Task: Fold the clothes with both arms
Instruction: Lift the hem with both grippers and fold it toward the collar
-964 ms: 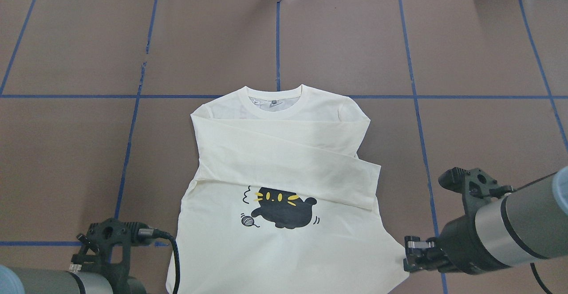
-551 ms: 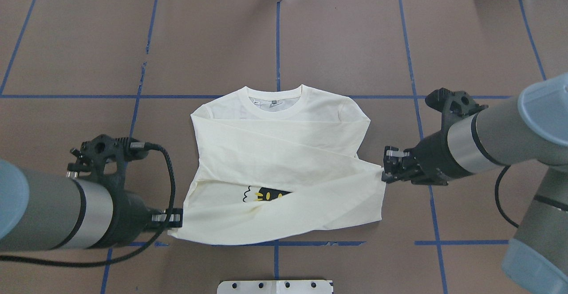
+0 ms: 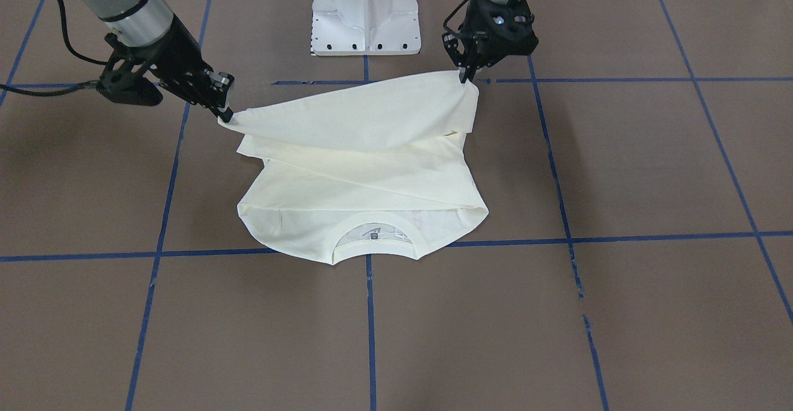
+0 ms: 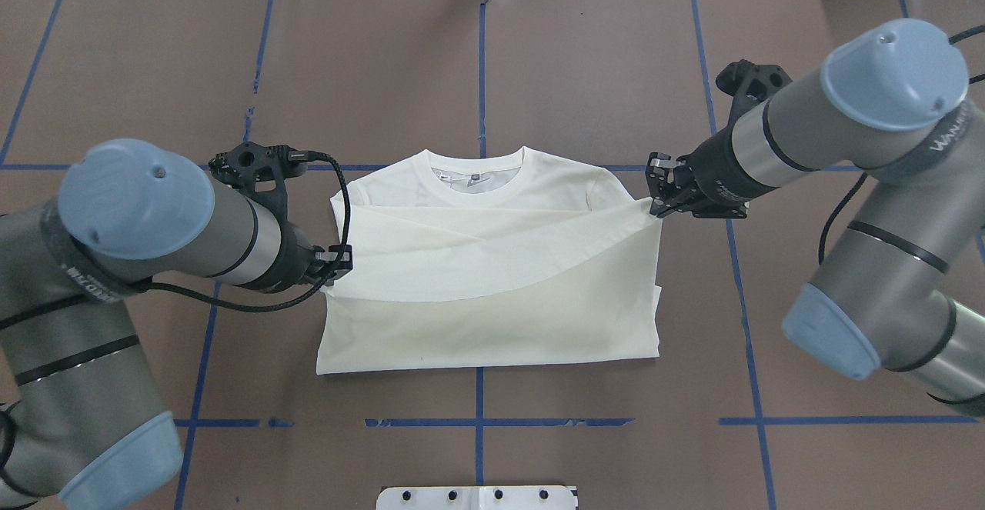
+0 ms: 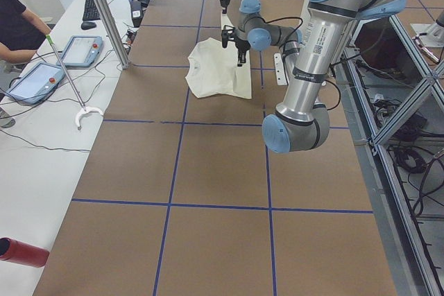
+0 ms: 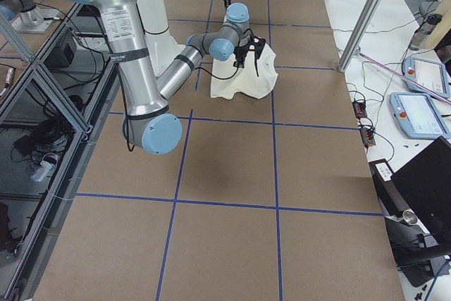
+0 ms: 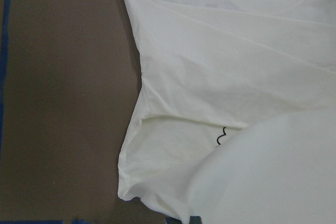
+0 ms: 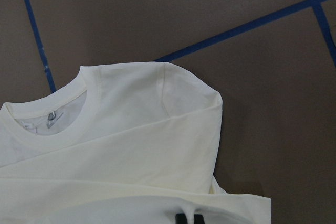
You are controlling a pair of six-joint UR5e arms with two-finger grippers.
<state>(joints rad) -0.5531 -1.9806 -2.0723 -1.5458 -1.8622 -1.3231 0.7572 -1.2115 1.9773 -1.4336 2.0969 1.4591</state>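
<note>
The cream-white shirt [image 4: 492,318] lies on the brown table [image 4: 616,71] between the two grippers. Its collar [image 4: 477,181] is on the side away from the robot. The left gripper [image 4: 341,261] is clamped on one corner of the hem, and the right gripper [image 4: 656,204] is clamped on the other corner. From these two corners the lower part of the shirt hangs as a raised sheet, plain side up. It is folded back over the body of the shirt, and its free edge makes a shallow curve from one gripper to the other.

The right gripper holds its corner just beside the shoulder of the shirt, near the level of the collar. The left gripper holds its corner somewhat nearer to the robot. The fold lies on the table on the robot's side of both grippers.

In the left wrist view the held cloth fills the lower right, and beside it a thin black line of the print [image 7: 220,138] shows from under the sheet. In the right wrist view the dark fingertips [image 8: 181,219] stand at the lower edge with cloth around them. They are mostly hidden, so the grip only appears firm.

Blue tape lines [image 4: 481,71] cross the table beyond the grippers. The white base [image 3: 365,8] stands behind them.
</note>
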